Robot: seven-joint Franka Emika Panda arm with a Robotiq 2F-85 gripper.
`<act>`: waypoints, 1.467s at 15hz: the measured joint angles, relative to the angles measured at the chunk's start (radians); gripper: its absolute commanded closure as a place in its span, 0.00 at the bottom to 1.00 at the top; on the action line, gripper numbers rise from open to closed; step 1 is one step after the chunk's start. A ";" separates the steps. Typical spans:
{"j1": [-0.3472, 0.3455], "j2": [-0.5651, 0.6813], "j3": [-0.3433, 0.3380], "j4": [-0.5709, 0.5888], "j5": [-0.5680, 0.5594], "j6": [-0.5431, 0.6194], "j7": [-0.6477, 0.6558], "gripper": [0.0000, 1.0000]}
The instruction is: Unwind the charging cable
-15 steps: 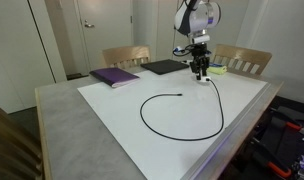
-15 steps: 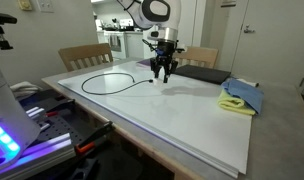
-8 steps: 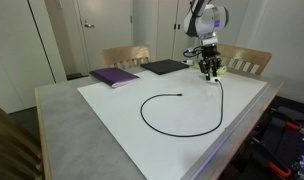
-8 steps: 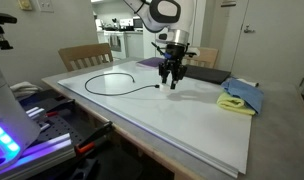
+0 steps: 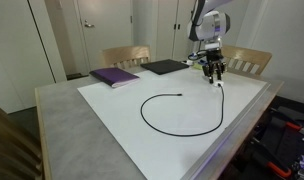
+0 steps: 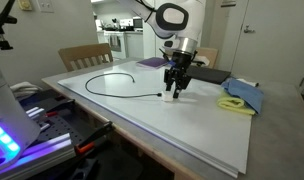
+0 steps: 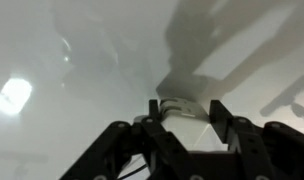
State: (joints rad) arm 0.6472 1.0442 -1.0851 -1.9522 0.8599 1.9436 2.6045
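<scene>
**A:** What is between the fingers of the black robot gripper [image 5: 214,73]?

**B:** The small white plug block [image 7: 187,128] is there. It is being let go between the two fingers, and this is seen best in the wrist view. The block is one end of the long thin black charging cable [image 5: 222,110].

**A:** Where is the cable laid?

**B:** It is spread on the big flat white board [image 5: 112,100] on the grey table [image 5: 62,120]. The plug end is low down, close to the far edge by the wooden chair [image 5: 247,62]. Whether the board is touched by the plug cannot be told. The tiny connector end [image 5: 183,95] is left near the middle of the board.

**A:** What was just changed?

**B:** The gripper [image 6: 173,88] was moved along toward the edge where the blue and yellow cloth [image 6: 240,97] is lying. The plug was carried with it, so the cable was pulled out a bit more.

**A:** Is the job done?

**B:** Probably not. No tight coils are seen now, but one wide open curve is still made by the cable. More pulling is likely needed before a straight line is made.
</scene>
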 measured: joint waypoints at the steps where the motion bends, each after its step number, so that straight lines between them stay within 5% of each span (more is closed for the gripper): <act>1: 0.002 0.012 -0.006 0.010 0.008 -0.013 0.000 0.07; 3: 0.011 0.030 -0.018 0.028 0.013 -0.034 0.000 0.00; 9: 0.114 0.091 -0.148 0.077 0.000 -0.125 -0.001 0.00; 13: 0.152 0.089 -0.158 0.145 -0.080 -0.202 -0.014 0.00; 18: 0.095 -0.068 0.028 0.218 -0.371 -0.226 -0.021 0.00; 22: -0.028 -0.219 0.251 0.262 -0.585 -0.279 -0.024 0.00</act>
State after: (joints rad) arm 0.6189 0.8247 -0.8340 -1.6903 0.2747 1.6644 2.5801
